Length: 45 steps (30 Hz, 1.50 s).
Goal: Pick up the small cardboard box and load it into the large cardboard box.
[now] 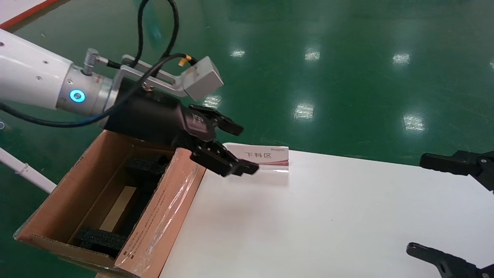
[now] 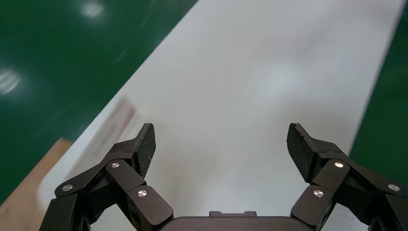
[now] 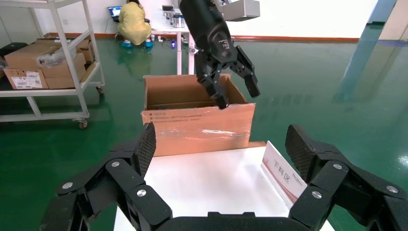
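Observation:
The large cardboard box [image 1: 166, 208] stands open off the table's left end, with black foam [image 1: 100, 237] inside and a taped, printed flap against the table. Between the foam pieces lies a pale brown surface [image 1: 117, 208]; I cannot tell if it is the small cardboard box. My left gripper [image 1: 245, 148] hangs open and empty over the table's left end, just past the flap. The left wrist view shows the left gripper [image 2: 221, 139] wide apart above bare white table. My right gripper [image 1: 418, 204] is open at the table's right end. The right wrist view shows the right gripper [image 3: 221, 137] facing the large box [image 3: 197, 127].
A white table [image 1: 308, 224] fills the middle. A small white sign with red trim [image 1: 266, 156] stands near its far left edge. Green floor lies around. In the right wrist view, a shelf cart with cartons [image 3: 43, 62] and a crouching person [image 3: 132, 21] are far behind.

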Each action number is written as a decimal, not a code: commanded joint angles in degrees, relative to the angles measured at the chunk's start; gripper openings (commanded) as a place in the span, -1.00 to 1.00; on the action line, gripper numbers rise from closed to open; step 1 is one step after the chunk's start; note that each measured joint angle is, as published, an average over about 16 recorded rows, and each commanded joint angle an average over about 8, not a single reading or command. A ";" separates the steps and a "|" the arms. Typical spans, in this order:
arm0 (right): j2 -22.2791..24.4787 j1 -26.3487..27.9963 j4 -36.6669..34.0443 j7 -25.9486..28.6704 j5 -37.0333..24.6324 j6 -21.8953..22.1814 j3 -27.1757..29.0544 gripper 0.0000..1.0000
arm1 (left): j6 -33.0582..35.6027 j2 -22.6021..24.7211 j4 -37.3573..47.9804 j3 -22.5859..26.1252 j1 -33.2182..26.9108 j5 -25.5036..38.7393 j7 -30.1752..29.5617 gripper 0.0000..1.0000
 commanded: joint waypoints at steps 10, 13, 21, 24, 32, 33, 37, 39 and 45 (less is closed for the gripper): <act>0.01 0.01 0.00 -0.02 0.02 0.01 -0.03 1.00 | 4.80 1.09 -0.45 -20.70 17.09 -2.34 8.36 1.00; 0.02 0.01 0.00 -0.02 0.03 0.02 -0.04 1.00 | 6.11 1.39 -0.57 -26.35 21.75 -2.98 10.65 1.00; 0.02 0.01 0.00 -0.03 0.04 0.02 -0.06 1.00 | 9.62 2.19 -0.90 -41.48 34.25 -4.69 16.76 1.00; 0.03 0.02 0.00 -0.03 0.05 0.03 -0.07 1.00 | 10.93 2.49 -1.02 -47.13 38.91 -5.33 19.04 1.00; 0.04 0.02 0.00 -0.05 0.06 0.04 -0.09 1.00 | 14.42 3.28 -1.35 -62.17 51.33 -7.03 25.12 1.00; 0.04 0.02 0.00 -0.05 0.06 0.04 -0.09 1.00 | 14.86 3.38 -1.39 -64.07 52.90 -7.24 25.89 1.00; 0.04 0.02 0.00 -0.05 0.07 0.05 -0.10 1.00 | 16.50 3.76 -1.53 -71.24 58.82 -8.04 28.78 1.00; 0.05 0.02 -0.01 -0.06 0.08 0.05 -0.11 1.00 | 17.23 3.93 -1.59 -74.53 61.54 -8.39 29.93 1.00; 0.05 0.01 -0.01 -0.06 0.09 0.08 -0.11 1.00 | 18.13 4.16 -1.65 -78.49 64.77 -8.88 31.03 1.00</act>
